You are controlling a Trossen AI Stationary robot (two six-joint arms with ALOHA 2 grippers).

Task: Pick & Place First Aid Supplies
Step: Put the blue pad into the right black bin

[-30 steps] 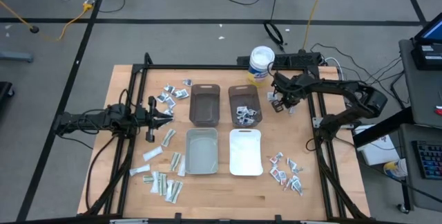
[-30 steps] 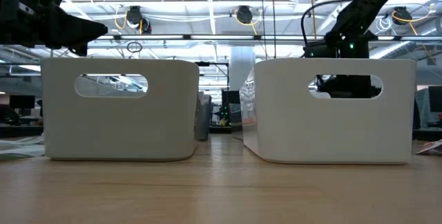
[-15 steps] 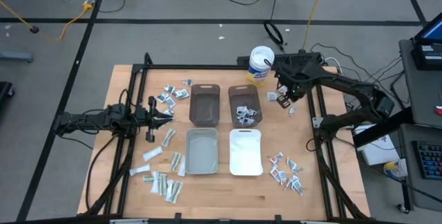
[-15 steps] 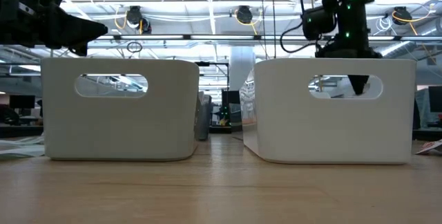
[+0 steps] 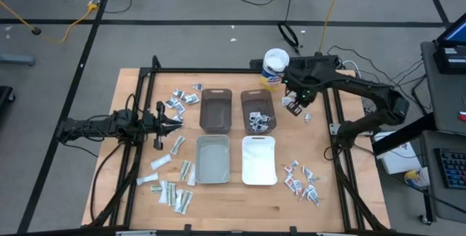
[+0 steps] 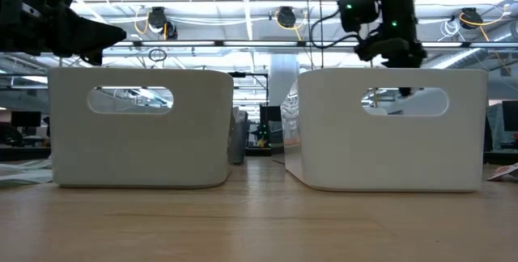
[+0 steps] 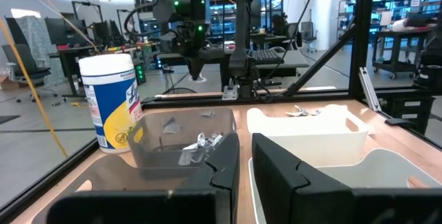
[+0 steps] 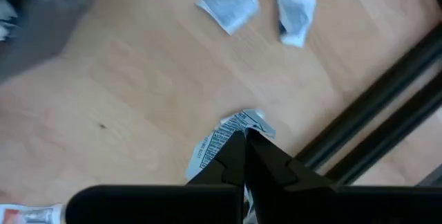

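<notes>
1. A small sealed packet (image 8: 231, 137) with fine, unreadable black print is hanging pinched between the pressed-together tips of the right end effector (image 8: 245, 140), above the bench (image 5: 349, 199).
2. Two more packets (image 8: 228, 1) are lying on the wood below it; others are sitting inside the brown bin (image 5: 258, 111) and scattered on both sides.
3. The white tub (image 7: 110, 99) is showing a yellow label; its lettering is not legible.
4. The left end effector (image 5: 166, 119) is waiting left of the bins, its fingers almost together, gripping nothing.
</notes>
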